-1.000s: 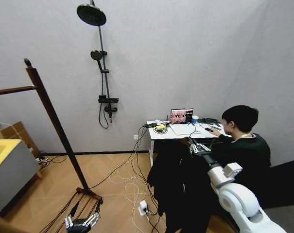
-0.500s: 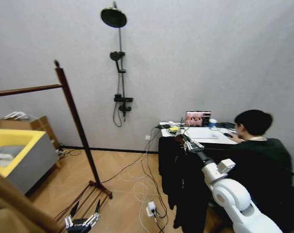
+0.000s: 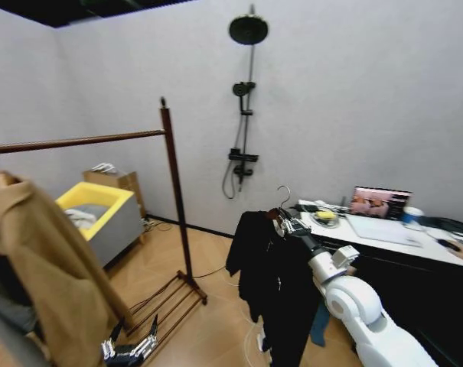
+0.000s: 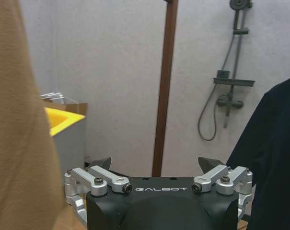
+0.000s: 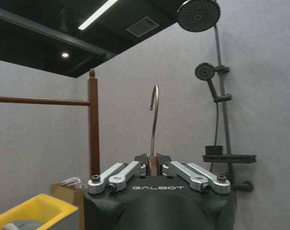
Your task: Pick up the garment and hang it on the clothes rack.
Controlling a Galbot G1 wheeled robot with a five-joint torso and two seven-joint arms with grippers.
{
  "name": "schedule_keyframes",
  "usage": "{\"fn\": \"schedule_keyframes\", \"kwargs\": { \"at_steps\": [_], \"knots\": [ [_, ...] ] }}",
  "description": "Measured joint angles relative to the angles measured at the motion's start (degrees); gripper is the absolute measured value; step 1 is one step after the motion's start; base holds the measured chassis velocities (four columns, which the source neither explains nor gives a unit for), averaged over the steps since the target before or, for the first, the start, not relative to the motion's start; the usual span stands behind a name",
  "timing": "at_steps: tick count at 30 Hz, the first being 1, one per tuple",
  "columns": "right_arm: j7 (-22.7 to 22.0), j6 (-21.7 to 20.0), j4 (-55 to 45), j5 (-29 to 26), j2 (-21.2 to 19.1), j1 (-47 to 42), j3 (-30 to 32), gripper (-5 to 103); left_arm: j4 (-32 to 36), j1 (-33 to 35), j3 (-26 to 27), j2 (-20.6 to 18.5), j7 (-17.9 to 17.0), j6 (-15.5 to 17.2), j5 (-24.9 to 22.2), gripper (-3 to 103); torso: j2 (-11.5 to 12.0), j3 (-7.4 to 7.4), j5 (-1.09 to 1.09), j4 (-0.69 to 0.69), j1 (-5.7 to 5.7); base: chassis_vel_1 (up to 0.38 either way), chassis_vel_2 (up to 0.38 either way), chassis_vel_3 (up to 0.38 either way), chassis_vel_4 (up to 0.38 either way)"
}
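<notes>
While garment (image 3: 273, 283) hung in air from right hand (image 3: 286, 224), pickup judged done, hanging left. Right hand clamped on hanger neck, thin metal hook (image 5: 154, 115) curving above fingers. Garment: soft black fabric, long limp sleeves, draped beside white tabletop (image 3: 384, 233). Clothes rack (image 3: 172, 195) well apart: reddish-brown wood, knob-topped post, straight bar, slatted base. Tan coat (image 3: 44, 267) on its bar. Left hand (image 3: 130, 348) low, parked, fingers spread, holding nothing.

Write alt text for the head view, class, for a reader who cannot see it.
The right gripper holds a black garment up by its hanger, apart from the wooden clothes rack to its left. A tan coat already hangs on the rack, and the left gripper hangs low near its base.
</notes>
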State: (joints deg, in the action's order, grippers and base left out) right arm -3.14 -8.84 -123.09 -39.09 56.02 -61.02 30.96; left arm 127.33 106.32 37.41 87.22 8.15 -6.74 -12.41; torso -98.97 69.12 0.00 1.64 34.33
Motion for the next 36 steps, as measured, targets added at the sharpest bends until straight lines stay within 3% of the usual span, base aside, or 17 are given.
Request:
{"fn": "schedule_keyframes", "kwargs": {
  "at_steps": [12,20,31,36],
  "knots": [
    [0.0,-1.1,-0.8,-0.6,-1.3,3.6,-3.1,9,0.0,0.0,0.0,0.0,0.0,0.0,0.0,100,0.0,-0.01,-0.01,0.00,-0.01,0.127,0.113,0.127,0.125],
    [-0.6,-2.8,0.6,-1.2,-2.0,10.1,-8.5,9,0.0,0.0,0.0,0.0,0.0,0.0,0.0,100,0.0,0.00,-0.01,-0.01,0.00,0.127,0.126,0.120,0.126],
    [-3.4,-4.0,10.5,-0.9,1.9,26.8,-18.8,9,0.0,0.0,0.0,0.0,0.0,0.0,0.0,100,0.0,0.00,-0.01,0.00,0.00,0.126,0.126,0.123,0.120],
    [-4.6,-4.4,17.6,4.6,6.9,34.9,-23.2,9,0.0,0.0,0.0,0.0,0.0,0.0,0.0,100,0.0,0.01,-0.02,-0.02,0.00,0.127,0.123,0.126,0.120]
  ]
}}
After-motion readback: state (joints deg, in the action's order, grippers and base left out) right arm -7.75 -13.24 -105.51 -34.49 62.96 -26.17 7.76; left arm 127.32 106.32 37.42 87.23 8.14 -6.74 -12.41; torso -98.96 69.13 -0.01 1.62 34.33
